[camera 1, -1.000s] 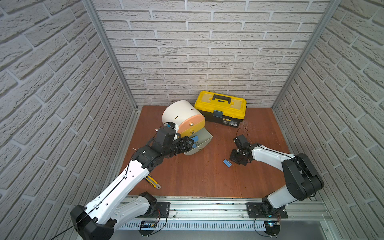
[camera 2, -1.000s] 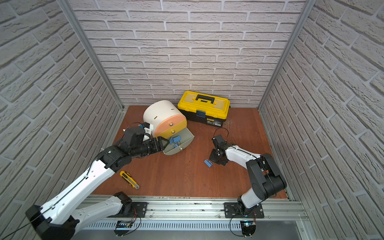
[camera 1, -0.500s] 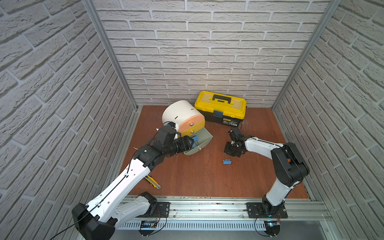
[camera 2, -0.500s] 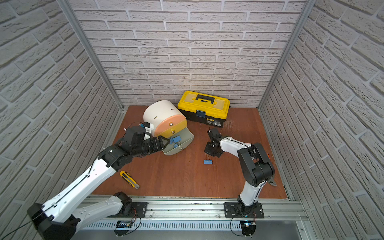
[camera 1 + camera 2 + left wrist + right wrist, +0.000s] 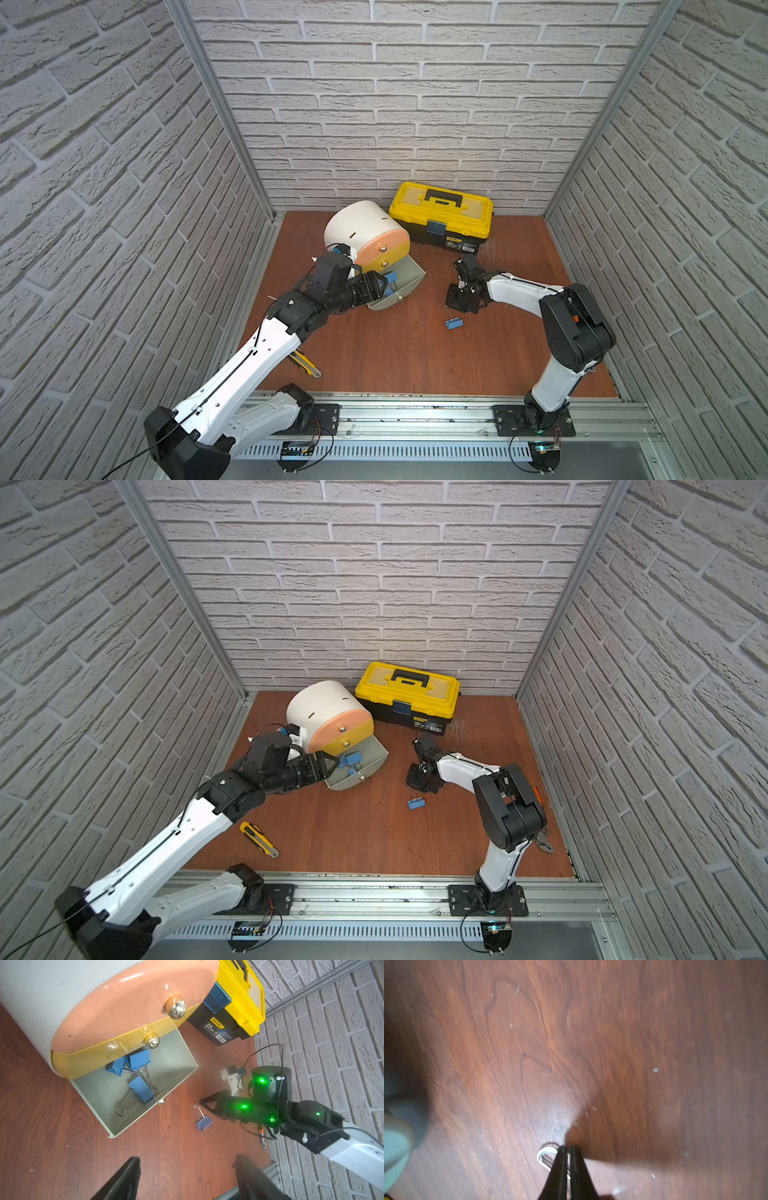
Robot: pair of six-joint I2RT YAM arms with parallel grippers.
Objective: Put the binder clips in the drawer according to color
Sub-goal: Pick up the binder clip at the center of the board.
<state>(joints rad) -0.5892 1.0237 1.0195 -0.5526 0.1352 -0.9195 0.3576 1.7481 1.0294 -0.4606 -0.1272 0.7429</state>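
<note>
Pickup step: right fingers (image 5: pixel 560 1163), almost closed, met the mid-frame blue clip's (image 5: pixel 454 323) wire loop (image 5: pixel 545 1152). Left fingers (image 5: pixel 124 1180) hung open, empty, by the grey drawer (image 5: pixel 178 1057). Next: pinch that loop.

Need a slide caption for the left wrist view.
Blue clips lie in the open grey drawer; a stray clip on the table.

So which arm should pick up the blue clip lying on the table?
The right one. The right claw sits at the wire handle of the blue clip. The left claw is farther off, open by the pulled-out grey drawer, where other blue clips already lie.
</note>
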